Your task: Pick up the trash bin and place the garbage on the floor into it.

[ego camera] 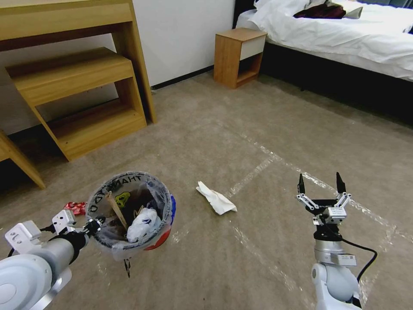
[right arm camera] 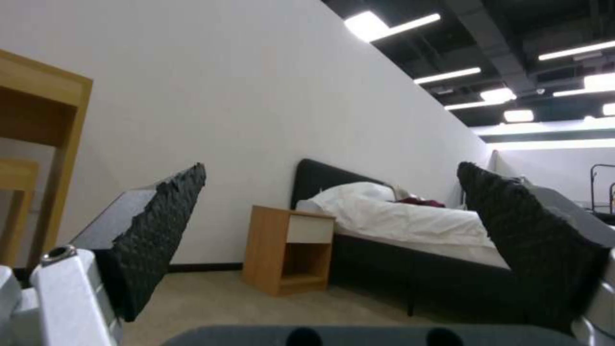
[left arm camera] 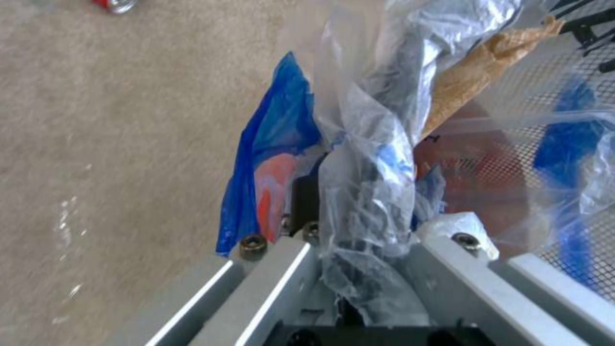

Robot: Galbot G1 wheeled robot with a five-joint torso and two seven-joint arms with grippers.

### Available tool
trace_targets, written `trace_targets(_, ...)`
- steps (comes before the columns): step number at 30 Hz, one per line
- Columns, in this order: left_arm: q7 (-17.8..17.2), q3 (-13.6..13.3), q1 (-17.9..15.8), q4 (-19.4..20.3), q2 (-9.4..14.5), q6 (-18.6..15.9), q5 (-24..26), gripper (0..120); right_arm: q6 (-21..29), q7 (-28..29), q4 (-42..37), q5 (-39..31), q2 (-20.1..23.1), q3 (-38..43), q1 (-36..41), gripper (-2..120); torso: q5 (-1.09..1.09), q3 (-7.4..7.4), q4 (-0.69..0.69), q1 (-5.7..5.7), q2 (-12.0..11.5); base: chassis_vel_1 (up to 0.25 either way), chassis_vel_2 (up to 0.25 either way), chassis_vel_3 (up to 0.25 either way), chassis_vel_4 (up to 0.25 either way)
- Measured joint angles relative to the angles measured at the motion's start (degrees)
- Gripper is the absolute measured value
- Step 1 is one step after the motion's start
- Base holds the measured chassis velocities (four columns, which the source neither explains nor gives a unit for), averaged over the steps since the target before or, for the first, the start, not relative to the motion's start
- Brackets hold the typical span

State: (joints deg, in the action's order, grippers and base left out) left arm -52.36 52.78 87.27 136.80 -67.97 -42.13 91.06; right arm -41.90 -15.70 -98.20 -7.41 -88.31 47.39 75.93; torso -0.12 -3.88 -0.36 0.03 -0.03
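The left end effector [ego camera: 92,227] held the bin [ego camera: 129,215] off the carpet [ego camera: 266,129], pinching its near rim together with the bunched clear liner [left arm camera: 368,192]; in the left wrist view one finger [left arm camera: 304,199] sat outside the wall, against a blue flap, and the plastic was crushed between the metal links. Inside the bin, just beyond that end effector, stood a wooden stick [ego camera: 116,209], a white-blue wad [ego camera: 144,224] and something brown and crumpled [left arm camera: 477,67]. Close beside the left end effector, on its outer side, a red can [ego camera: 75,208] lay on the carpet.

The right end effector [ego camera: 321,185] hovered over the carpet with its black fingers [right arm camera: 160,230] spread wide and nothing between them, pointing toward the bed [ego camera: 344,38]. A white crumpled paper [ego camera: 216,199] lay on the floor between the two end effectors, nearer the bin, well apart from the right one.

The carpet was beige-grey and crossed by shiny tape lines [ego camera: 258,165], one passing just ahead of the right end effector. Beyond the bin stood a wooden desk [ego camera: 81,90] against a white wall [ego camera: 180,34]; far ahead of the right end effector a small nightstand [ego camera: 238,58] stood beside the dark-framed bed with rumpled white bedding.
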Motion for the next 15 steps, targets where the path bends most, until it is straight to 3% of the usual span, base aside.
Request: trace_targets(15, 0.00, -0.01, 0.26, 0.29, -0.37, -0.01, -0.31, 0, -0.27, -0.23, 0.18, 0.12, -0.12, 0.17, 0.35, 100, 0.02, 0.00, 0.00, 0.00, 0.00, -0.141, 0.153, 0.141, -0.145)
